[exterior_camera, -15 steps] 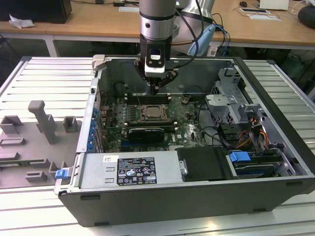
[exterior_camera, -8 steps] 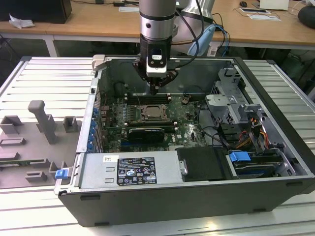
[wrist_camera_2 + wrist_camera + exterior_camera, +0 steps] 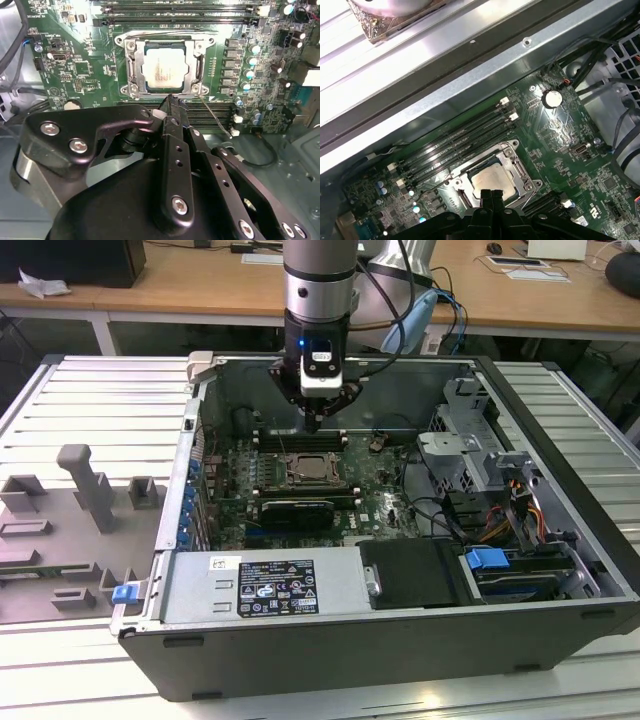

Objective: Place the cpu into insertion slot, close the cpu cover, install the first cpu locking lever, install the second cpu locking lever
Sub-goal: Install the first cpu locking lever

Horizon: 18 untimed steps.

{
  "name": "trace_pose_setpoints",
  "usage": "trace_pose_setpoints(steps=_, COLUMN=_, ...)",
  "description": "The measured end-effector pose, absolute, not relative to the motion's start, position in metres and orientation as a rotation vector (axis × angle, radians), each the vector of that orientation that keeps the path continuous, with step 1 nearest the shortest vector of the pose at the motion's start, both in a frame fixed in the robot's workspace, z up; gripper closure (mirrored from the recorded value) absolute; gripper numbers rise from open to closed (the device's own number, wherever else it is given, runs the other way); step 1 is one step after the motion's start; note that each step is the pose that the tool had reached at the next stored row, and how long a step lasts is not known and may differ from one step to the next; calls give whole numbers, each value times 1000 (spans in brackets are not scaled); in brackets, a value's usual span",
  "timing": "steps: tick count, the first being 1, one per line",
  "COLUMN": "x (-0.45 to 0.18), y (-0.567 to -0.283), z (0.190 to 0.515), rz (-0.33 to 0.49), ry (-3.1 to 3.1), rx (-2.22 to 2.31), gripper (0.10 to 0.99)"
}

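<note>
The cpu [image 3: 162, 70] lies flat in its socket on the green motherboard, its silvery-beige top showing in both wrist views [image 3: 492, 179] and in the exterior view [image 3: 312, 468]. The cpu cover [image 3: 133, 65], a silver frame, lies down around the chip. A thin wire locking lever [image 3: 215, 116] sticks out loose from one corner of the socket. My gripper [image 3: 314, 424] hangs a little above the socket's far edge, shut, its black fingertips [image 3: 171, 102] pressed together with nothing between them. The same tips show at the socket's edge in the first wrist view [image 3: 490, 195].
The board sits inside an open computer case [image 3: 560, 570] with tall walls. Black memory slots [image 3: 460, 140] run beside the socket. A drive cage and cables [image 3: 480, 480] fill the exterior view's right. A grey fixture tray [image 3: 70, 520] lies outside at the left.
</note>
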State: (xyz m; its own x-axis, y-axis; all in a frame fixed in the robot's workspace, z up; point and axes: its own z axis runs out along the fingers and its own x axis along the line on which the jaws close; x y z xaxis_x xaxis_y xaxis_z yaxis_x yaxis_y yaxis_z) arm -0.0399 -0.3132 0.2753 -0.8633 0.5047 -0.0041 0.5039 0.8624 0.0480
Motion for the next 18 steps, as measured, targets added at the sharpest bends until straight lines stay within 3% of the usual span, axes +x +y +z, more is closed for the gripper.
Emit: trace_pose_setpoints(steps=18, x=-40, y=-313, z=275, rz=74, ry=3111, rx=358, gripper=984)
